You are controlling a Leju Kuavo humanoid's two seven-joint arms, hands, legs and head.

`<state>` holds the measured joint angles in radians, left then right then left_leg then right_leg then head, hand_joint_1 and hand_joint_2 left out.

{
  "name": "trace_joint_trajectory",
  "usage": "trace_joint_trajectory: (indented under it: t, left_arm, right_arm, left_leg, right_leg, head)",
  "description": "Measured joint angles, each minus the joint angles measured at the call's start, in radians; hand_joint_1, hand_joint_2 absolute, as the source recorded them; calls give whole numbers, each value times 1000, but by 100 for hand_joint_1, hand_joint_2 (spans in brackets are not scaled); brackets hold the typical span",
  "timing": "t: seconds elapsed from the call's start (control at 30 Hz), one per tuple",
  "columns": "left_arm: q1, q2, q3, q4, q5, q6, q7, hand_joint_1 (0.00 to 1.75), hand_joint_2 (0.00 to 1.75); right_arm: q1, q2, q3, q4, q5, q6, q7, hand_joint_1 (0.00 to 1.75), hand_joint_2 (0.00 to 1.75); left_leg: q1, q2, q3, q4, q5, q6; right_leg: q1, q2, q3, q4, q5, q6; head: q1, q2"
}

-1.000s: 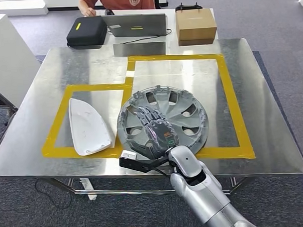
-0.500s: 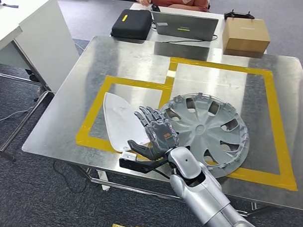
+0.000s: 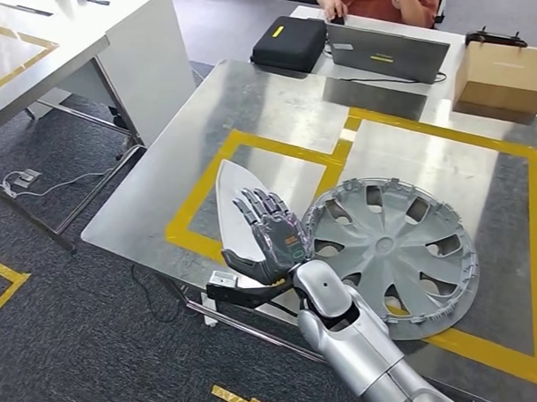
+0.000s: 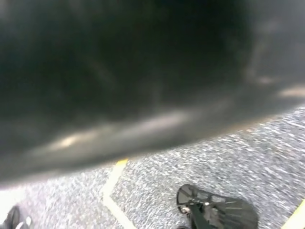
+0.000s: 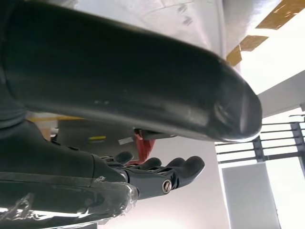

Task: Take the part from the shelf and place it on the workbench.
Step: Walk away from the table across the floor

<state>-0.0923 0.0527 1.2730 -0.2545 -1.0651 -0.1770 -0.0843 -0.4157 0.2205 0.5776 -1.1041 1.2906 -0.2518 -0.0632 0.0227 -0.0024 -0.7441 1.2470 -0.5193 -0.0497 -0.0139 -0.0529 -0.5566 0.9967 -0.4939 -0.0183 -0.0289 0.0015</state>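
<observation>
Hubcap (image 3: 391, 251): right hand (image 3: 271, 238) released, fingers spread, holding nothing, now raised clear beside the white panel (image 3: 237, 211); part lies flat within yellow tape on the steel workbench (image 3: 153, 192); view has swung leftward, suggesting placement complete; left hand's state cannot be told.

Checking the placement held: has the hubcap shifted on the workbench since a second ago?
No. The camera turned; the hubcap still overlaps the near yellow tape as before.
</observation>
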Motion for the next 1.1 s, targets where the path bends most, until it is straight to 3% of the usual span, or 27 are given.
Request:
trace_joint_trajectory:
  t: [0.07, 0.13, 0.17, 0.23, 0.27, 0.33, 0.37, 0.43, 0.47, 0.5, 0.57, 0.63, 0.67, 0.73, 0.77, 0.83, 0.9, 0.97, 1.0, 1.03, 1.1]
  left_arm:
    - [1, 1, 0, 0, 0, 2, 0, 0, 0]
    - [-3, 2, 0, 0, 0, 4, 0, 0, 0]
    - [-4, 2, 0, 0, -1, 4, 0, 0, 0]
    - [-2, 1, 0, 0, -2, 5, 0, 0, 0]
    - [0, 0, 0, 0, -3, 6, 0, 0, 0]
    - [0, 0, 0, 0, -3, 9, 0, 0, 0]
    - [-2, 0, 0, 0, -3, 9, 0, 0, 0]
    - [-5, -1, 0, 0, -3, 10, 0, 0, 0]
    - [-4, -1, 0, 0, -3, 10, 0, 0, 0]
    - [-4, -2, 0, 0, -3, 10, 0, 0, 0]
    - [-3, -3, 0, 0, -3, 10, 0, 0, 0]
    - [-4, -5, 0, 1, -3, 10, 0, 0, 0]
    - [-4, -6, 0, 1, -3, 10, 0, 0, 0]
    - [-1, -6, 0, 2, -3, 10, 0, 0, 0]
    - [2, -6, 0, 3, -3, 11, 1, 0, 0]
    - [3, -7, 0, 4, -4, 12, 2, 0, 0]
    - [-2, -7, 0, 4, -4, 13, 3, 0, 0]
    - [-5, -9, 0, 4, -4, 13, 3, 0, 0]
    - [-3, -9, 0, 4, -4, 14, 4, 0, 0]
    - [-2, -10, 0, 4, -4, 14, 5, 0, 0]
    - [-2, -10, 0, 4, -4, 14, 7, 0, 0]
  right_arm:
    - [-1, 0, 0, 0, 1, 0, 0, 0, 0]
    - [-3, 0, 0, 0, 4, 0, 1, 0, 0]
    - [-3, 0, 1, 0, 7, 0, 2, 0, 0]
    - [-3, 0, 3, 0, 13, -2, 4, 0, 0]
    - [-4, 0, 5, -1, 15, -3, 5, 0, 0]
    - [-4, 0, 6, -1, 18, -5, 6, 0, 0]
    - [-3, -1, 6, -1, 18, -6, 7, 0, 0]
    - [2, -4, 6, 0, 18, -6, 7, 0, 0]
    - [4, -5, 6, 1, 18, -6, 8, 0, 0]
    - [5, -6, 6, 1, 18, -6, 8, 0, 0]
    - [3, -6, 6, 1, 18, -7, 8, 0, 0]
    - [1, -6, 7, 1, 18, -7, 8, 0, 0]
    - [0, -6, 7, 1, 18, -7, 8, 0, 0]
    - [0, -6, 7, 1, 19, -6, 8, 0, 0]
    - [-1, -6, 7, 1, 20, -6, 8, 0, 0]
    - [-3, -4, 7, 1, 23, -7, 8, 0, 0]
    - [-2, -4, 7, 2, 26, -7, 8, 0, 0]
    - [1, -4, 8, 5, 28, -7, 8, 0, 0]
    - [2, -4, 8, 6, 29, -7, 8, 0, 0]
    - [2, -4, 8, 7, 29, -7, 8, 0, 0]
    - [2, -4, 9, 9, 30, -8, 8, 0, 0]
  left_leg:
    - [2, 34, 69, -128, 66, -1]
    - [-5, 73, 120, -226, 95, 9]
    - [-10, 79, 126, -240, 92, 17]
    - [-14, 56, 125, -244, 90, 33]
    - [-13, 44, 126, -245, 91, 40]
    - [-9, 19, 128, -248, 93, 52]
    - [-10, 7, 127, -248, 93, 57]
    - [-13, -23, 127, -248, 92, 62]
    - [-16, -39, 127, -248, 91, 63]
    - [-17, -54, 128, -247, 91, 63]
    - [-18, -85, 131, -247, 91, 62]
    - [-17, -112, 128, -246, 91, 56]
    - [-14, -124, 124, -245, 92, 50]
    - [-8, -147, 119, -247, 96, 36]
    - [-7, -140, 117, -244, 94, 30]
    - [-11, -85, 95, -195, 63, 21]
    - [-10, -22, 36, -74, 4, 12]
    - [-3, -7, -14, 21, -25, 4]
    - [-1, -4, -15, 21, -13, 1]
    - [1, 2, 6, -17, 15, 0]
    - [-3, 42, 81, -153, 76, 1]
  right_leg:
    - [1, -25, 9, 0, -7, 8]
    - [8, -46, 16, 2, -17, 19]
    - [12, -57, 20, 1, -21, 25]
    - [12, -76, 26, -3, -27, 36]
    - [10, -65, 26, 2, -34, 41]
    - [5, -8, -4, 69, -77, 48]
    - [4, 24, -37, 135, -109, 48]
    - [5, 49, -112, 273, -158, 45]
    - [6, 51, -134, 302, -156, 42]
    - [7, 53, -139, 292, -133, 37]
    - [9, 80, -94, 166, -50, 24]
    - [7, 130, -40, 47, 1, 12]
    - [8, 146, -27, 22, 6, 9]
    - [10, 134, -19, 15, 5, 8]
    - [10, 122, -15, 10, 7, 4]
    - [7, 92, -3, -1, 9, -5]
    - [9, 59, 4, -4, 5, -11]
    - [11, 27, 6, -3, 1, -13]
    - [11, 12, 7, -3, -2, -12]
    - [11, -1, 10, -3, -5, -9]
    - [14, -25, 18, -2, -14, -2]
  head:
    - [0, 0]
    - [1, 0]
    - [3, 0]
    - [7, 0]
    - [8, 0]
    - [12, 0]
    - [14, 0]
    - [16, 0]
    - [16, 0]
    - [17, 0]
    - [17, 0]
    - [15, 0]
    - [14, 0]
    - [15, 0]
    - [15, 0]
    - [9, 0]
    - [4, 0]
    - [4, 0]
    - [4, 0]
    - [4, 0]
    - [4, 0]
